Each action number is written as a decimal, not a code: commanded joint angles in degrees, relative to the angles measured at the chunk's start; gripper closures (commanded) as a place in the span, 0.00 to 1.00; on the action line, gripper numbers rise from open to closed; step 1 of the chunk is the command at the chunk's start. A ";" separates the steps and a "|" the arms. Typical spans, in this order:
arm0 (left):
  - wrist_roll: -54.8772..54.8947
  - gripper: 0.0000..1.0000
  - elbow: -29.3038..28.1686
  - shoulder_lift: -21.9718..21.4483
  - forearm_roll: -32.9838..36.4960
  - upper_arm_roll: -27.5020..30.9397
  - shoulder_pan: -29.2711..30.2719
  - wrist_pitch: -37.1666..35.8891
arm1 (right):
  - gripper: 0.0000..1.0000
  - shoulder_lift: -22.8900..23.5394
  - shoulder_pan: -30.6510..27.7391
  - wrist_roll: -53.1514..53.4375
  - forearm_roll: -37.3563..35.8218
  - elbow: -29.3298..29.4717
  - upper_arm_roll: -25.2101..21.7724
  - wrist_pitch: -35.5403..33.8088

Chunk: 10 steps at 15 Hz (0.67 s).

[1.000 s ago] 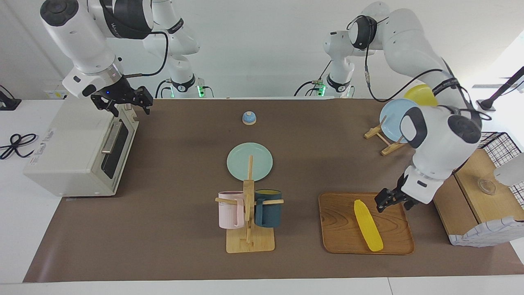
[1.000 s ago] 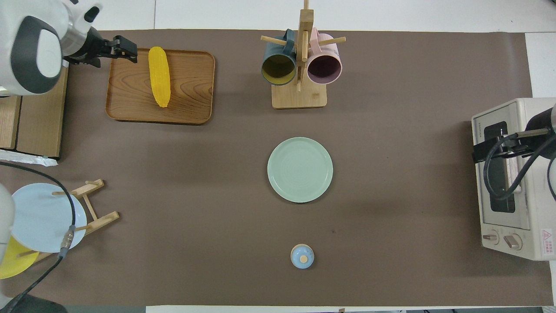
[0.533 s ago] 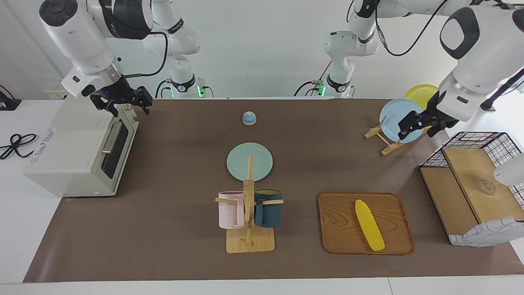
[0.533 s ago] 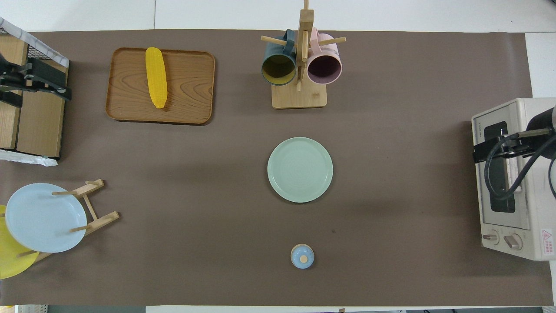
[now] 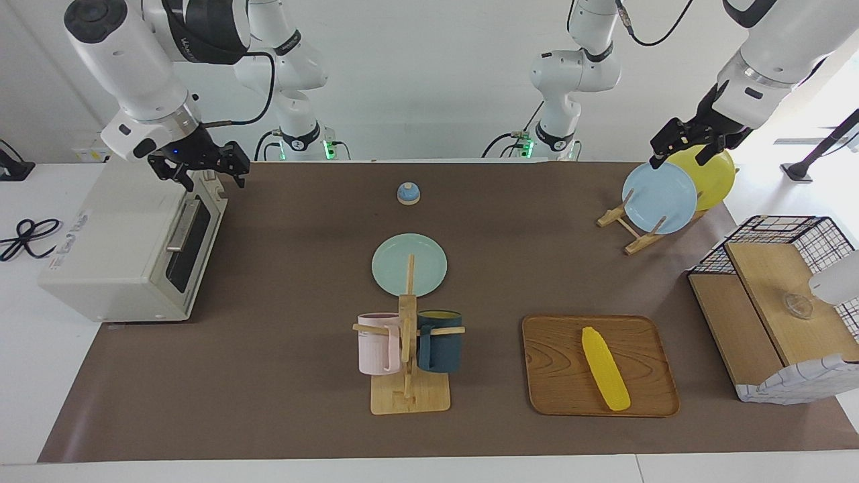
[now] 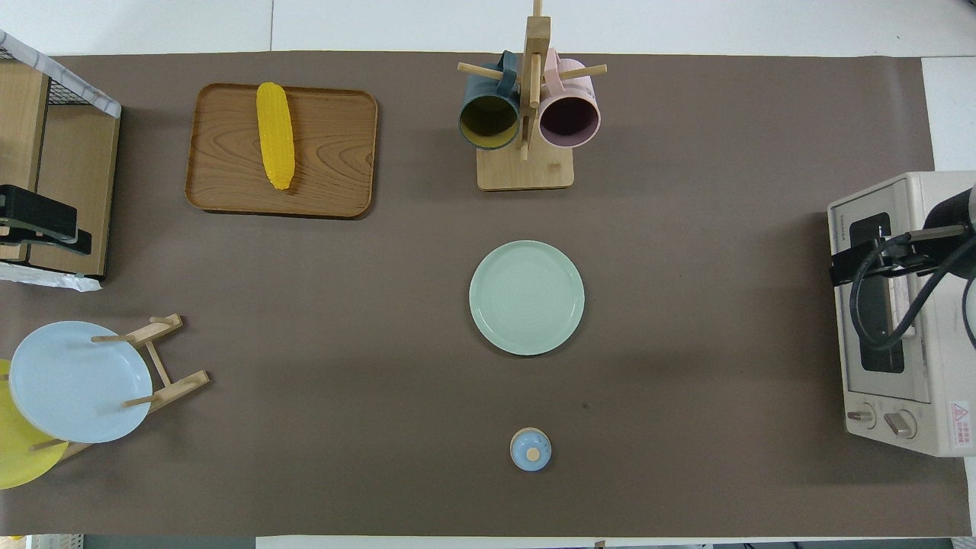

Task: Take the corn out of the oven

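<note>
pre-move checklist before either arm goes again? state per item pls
1. Corn out of the oven: ok, it lies on the wooden tray.
2. Corn free of any grip: ok, neither gripper touches it.
3. Oven door: ok, closed.
4. Left gripper: ok, open and empty, raised over the plate rack.
5. Right gripper: ok, open, holding nothing, over the oven's top front edge.
6. Right gripper clear of the oven: cannot tell, contact with the top edge is not readable.
</note>
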 commanded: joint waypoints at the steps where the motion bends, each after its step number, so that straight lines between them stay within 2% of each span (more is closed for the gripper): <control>1: 0.01 0.00 -9.37 -5.25 0.98 -0.65 1.60 5.20 | 0.00 -0.48 -0.30 0.64 1.27 -0.24 -0.04 0.49; 4: 0.37 0.00 -10.62 -5.87 0.98 -0.74 1.88 6.70 | 0.00 -0.48 -0.38 0.64 1.27 -0.24 -0.04 0.49; 8: 1.94 0.00 -9.56 -4.73 1.41 -1.01 1.79 11.54 | 0.00 -0.48 -0.38 0.64 1.27 -0.24 -0.04 0.49; 10: 4.84 0.00 -7.82 -3.68 4.65 -1.62 1.88 11.11 | 0.00 -0.48 -0.38 0.64 1.36 -0.24 -0.04 0.49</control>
